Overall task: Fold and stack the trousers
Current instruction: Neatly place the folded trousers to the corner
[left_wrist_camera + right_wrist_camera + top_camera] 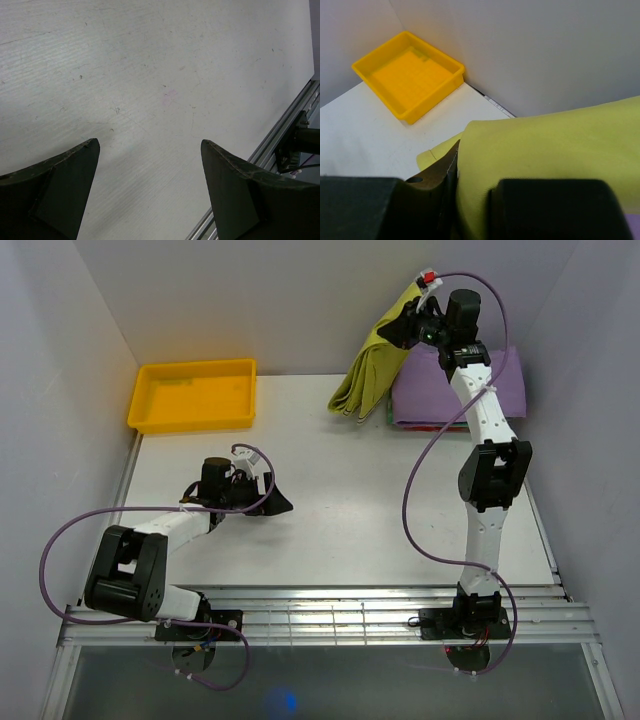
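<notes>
A white table [340,490] walled in by pale panels fills the overhead view, with a yellow tray [193,395] in its far left corner. The right gripper [415,325] is raised at the far right, its jaws clamped on the upper end of the trousers [372,370]. The cloth hangs away from the jaws, down and to their left. Its long axis slants from the grip toward the table, and the lower end is at or just above the surface. A folded purple cloth [500,390] lies flat just beside that hanging end, below the jaws and to their right. Stacking probably means carrying the trousers that way, so the bundle must swing across toward the purple cloth. The left gripper [275,502] is well apart from all this, with its jaws spread over bare table and nothing between them. The right arm is plainly the nearer one. The right fingertips show in front of the cloth. I cannot tell how many folds the bundle has or whether its lower end touches the table.
</notes>
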`<state>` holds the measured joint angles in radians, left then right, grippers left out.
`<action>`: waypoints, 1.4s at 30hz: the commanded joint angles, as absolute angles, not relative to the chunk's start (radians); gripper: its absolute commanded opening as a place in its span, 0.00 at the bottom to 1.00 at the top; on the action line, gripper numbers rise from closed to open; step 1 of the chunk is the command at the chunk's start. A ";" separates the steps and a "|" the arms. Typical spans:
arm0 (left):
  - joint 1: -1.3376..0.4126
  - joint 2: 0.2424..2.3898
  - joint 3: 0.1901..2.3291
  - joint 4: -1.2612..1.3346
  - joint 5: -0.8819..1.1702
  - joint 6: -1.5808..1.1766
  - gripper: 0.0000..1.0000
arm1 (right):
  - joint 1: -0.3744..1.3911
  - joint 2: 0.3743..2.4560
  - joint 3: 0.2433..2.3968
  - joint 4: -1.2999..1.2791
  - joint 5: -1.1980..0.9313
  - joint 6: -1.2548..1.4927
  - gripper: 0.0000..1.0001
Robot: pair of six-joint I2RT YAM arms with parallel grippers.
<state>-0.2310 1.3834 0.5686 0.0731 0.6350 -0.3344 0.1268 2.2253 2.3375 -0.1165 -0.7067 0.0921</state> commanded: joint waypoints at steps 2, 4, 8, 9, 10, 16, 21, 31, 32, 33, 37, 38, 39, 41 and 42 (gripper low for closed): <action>-0.235 1.344 0.561 0.109 0.686 -0.334 0.92 | 0.132 2.162 2.411 -0.041 -0.796 -0.105 0.08; -0.235 1.350 0.569 0.101 0.687 -0.328 0.91 | 0.121 2.134 2.364 -0.092 -0.808 -0.197 0.08; -0.235 1.367 0.581 0.101 0.695 -0.322 0.91 | 0.052 2.092 2.379 -0.216 -0.824 -0.352 0.08; -0.235 1.376 0.583 0.103 0.698 -0.324 0.91 | 0.038 2.089 2.388 -0.228 -0.822 -0.370 0.08; -0.238 1.387 0.586 0.103 0.703 -0.325 0.91 | 0.013 2.076 2.391 -0.244 -0.819 -0.403 0.08; -0.247 1.404 0.601 0.100 0.706 -0.334 0.90 | -0.116 2.046 2.327 -0.320 -0.805 -0.523 0.08; -0.256 1.408 0.614 0.084 0.696 -0.327 0.90 | -0.205 2.052 2.176 -0.328 -0.715 -0.626 0.08; -0.262 1.407 0.634 0.052 0.678 -0.313 0.90 | -0.265 2.207 2.137 -0.304 -0.461 -0.551 0.08; -0.262 1.404 0.632 0.049 0.675 -0.310 0.90 | -0.267 2.215 2.137 -0.287 -0.442 -0.546 0.08; -0.262 1.401 0.629 0.049 0.673 -0.308 0.90 | -0.267 2.215 2.132 -0.270 -0.419 -0.523 0.08; -0.268 1.404 0.626 0.052 0.669 -0.311 0.90 | -0.278 2.223 2.112 -0.149 -0.261 -0.416 0.08; -0.270 1.405 0.627 0.052 0.666 -0.314 0.90 | -0.294 2.238 2.131 -0.143 -0.247 -0.393 0.08; -0.271 1.404 0.630 0.055 0.660 -0.316 0.90 | -0.299 2.244 2.132 -0.135 -0.227 -0.371 0.08; -0.275 1.401 0.634 0.057 0.655 -0.316 0.90 | -0.322 2.244 2.097 -0.111 -0.184 -0.321 0.08; -0.275 1.402 0.635 0.052 0.652 -0.314 0.90 | -0.328 2.237 2.071 -0.101 -0.173 -0.311 0.08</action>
